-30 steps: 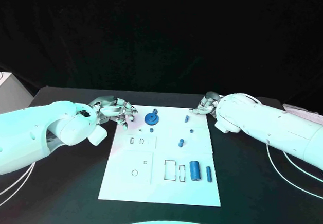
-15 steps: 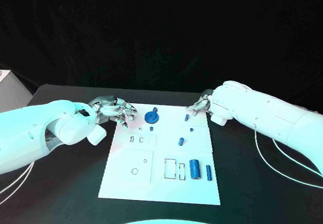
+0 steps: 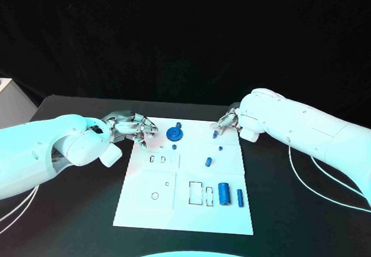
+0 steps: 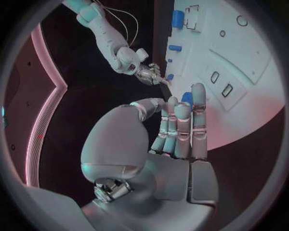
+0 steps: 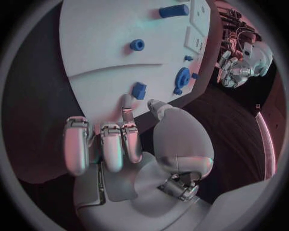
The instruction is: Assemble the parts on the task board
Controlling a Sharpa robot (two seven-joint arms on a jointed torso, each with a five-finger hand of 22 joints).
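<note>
Left hand: the left hand hovers at the task board's far left corner, fingers curled, grasping nothing.
Right hand: the right hand holds nothing, its fingertips just beside a small blue part.
Round part: a blue disc-shaped part lies beside the left hand.

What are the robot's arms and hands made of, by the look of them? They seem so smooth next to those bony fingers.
Both arms wear smooth, rounded white shells, bulging at the joints. Each ends in a silver, metallic hand: the left hand and right hand have segmented fingers with rounded tips and a domed palm casing. Thin pale cables trail along the right arm and over the black table.
</note>
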